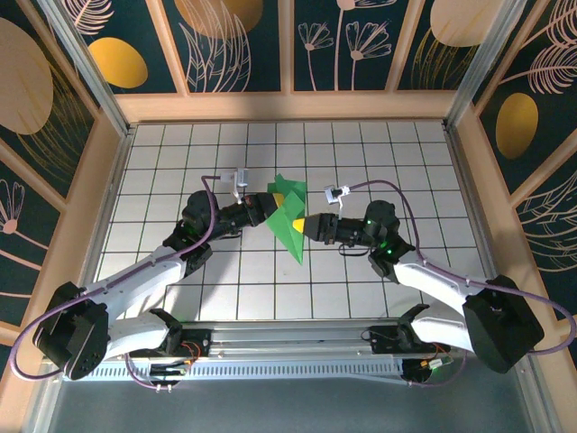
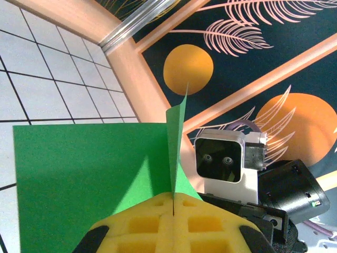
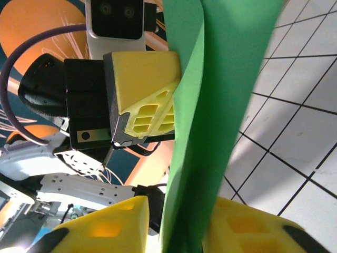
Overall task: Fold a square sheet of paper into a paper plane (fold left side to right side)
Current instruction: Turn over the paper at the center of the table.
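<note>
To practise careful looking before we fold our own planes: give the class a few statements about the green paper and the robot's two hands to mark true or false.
1. The green paper sits between the left hand and the right hand. True.
2. The left hand is open, clear of the paper. False: it is shut on the paper.
3. The paper lies flat and unfolded. False: it is creased, with one flap standing up.
4. The paper runs between the right hand's fingers. True.
</note>
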### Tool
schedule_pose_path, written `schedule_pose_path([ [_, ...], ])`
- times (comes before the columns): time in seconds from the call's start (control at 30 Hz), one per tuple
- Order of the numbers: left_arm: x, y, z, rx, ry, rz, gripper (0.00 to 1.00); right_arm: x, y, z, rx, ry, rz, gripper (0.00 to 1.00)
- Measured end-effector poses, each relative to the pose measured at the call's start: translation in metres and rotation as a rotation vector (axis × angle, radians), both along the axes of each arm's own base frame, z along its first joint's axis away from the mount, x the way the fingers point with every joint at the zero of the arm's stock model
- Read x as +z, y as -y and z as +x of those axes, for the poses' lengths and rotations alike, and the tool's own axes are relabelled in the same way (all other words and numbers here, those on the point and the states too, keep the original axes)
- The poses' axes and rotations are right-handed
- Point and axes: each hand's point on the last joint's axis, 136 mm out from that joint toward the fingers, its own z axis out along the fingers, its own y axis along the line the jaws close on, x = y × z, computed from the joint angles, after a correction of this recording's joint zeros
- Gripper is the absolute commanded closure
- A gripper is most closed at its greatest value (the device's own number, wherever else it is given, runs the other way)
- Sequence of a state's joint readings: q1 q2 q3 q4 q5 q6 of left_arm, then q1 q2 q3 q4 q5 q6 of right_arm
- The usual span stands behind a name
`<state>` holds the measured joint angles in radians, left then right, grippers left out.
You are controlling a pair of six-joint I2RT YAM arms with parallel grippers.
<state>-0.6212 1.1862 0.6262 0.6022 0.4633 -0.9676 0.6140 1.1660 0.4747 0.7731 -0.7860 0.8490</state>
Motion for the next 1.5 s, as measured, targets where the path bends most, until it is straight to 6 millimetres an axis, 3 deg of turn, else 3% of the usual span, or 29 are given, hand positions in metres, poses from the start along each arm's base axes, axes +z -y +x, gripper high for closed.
schedule_pose_path([
  [0.07, 0.0, 0.0, 0.0, 0.001, -0.004, -0.001, 0.81, -0.002, 0.0, 0.001, -0.003, -0.001, -0.01, 0.9],
  [0.17, -0.001, -0.001, 0.002, 0.011, -0.003, 0.003, 0.57, -0.002, 0.001, 0.002, -0.013, 0.003, -0.024, 0.97],
  [0.27, -0.006, -0.007, 0.005, 0.056, -0.004, 0.042, 0.45, -0.001, 0.003, 0.003, -0.033, 0.01, -0.046, 1.0],
  [0.4, -0.007, -0.029, 0.012, 0.187, 0.003, 0.108, 0.39, -0.001, 0.005, 0.014, -0.102, 0.021, -0.128, 1.0],
  [0.5, 0.0, -0.057, 0.015, 0.328, 0.019, 0.149, 0.38, 0.003, -0.001, 0.025, -0.178, 0.057, -0.248, 1.0],
  [0.67, 0.01, -0.115, 0.014, 0.596, 0.025, 0.206, 0.37, 0.004, -0.022, 0.046, -0.373, 0.128, -0.598, 1.0],
  [0.73, 0.011, -0.135, 0.011, 0.682, 0.022, 0.224, 0.37, -0.012, -0.023, 0.056, -0.454, 0.138, -0.781, 1.0],
  [0.87, 0.01, -0.167, 0.004, 0.809, 0.016, 0.258, 0.37, -0.069, -0.013, 0.071, -0.569, 0.166, -1.208, 1.0],
  [0.97, 0.005, -0.181, 0.002, 0.869, 0.005, 0.29, 0.36, -0.115, 0.004, 0.069, -0.588, 0.212, -1.511, 1.0],
  [1.07, 0.0, -0.188, 0.001, 0.902, -0.007, 0.32, 0.36, -0.148, 0.02, 0.064, -0.568, 0.264, -1.742, 1.0],
  [1.33, -0.006, -0.193, 0.001, 0.924, -0.021, 0.341, 0.36, -0.192, 0.026, 0.057, -0.507, 0.326, -1.966, 0.99],
  [1.5, -0.009, -0.192, 0.002, 0.922, -0.027, 0.352, 0.36, -0.206, 0.025, 0.053, -0.469, 0.31, -1.988, 0.89],
])
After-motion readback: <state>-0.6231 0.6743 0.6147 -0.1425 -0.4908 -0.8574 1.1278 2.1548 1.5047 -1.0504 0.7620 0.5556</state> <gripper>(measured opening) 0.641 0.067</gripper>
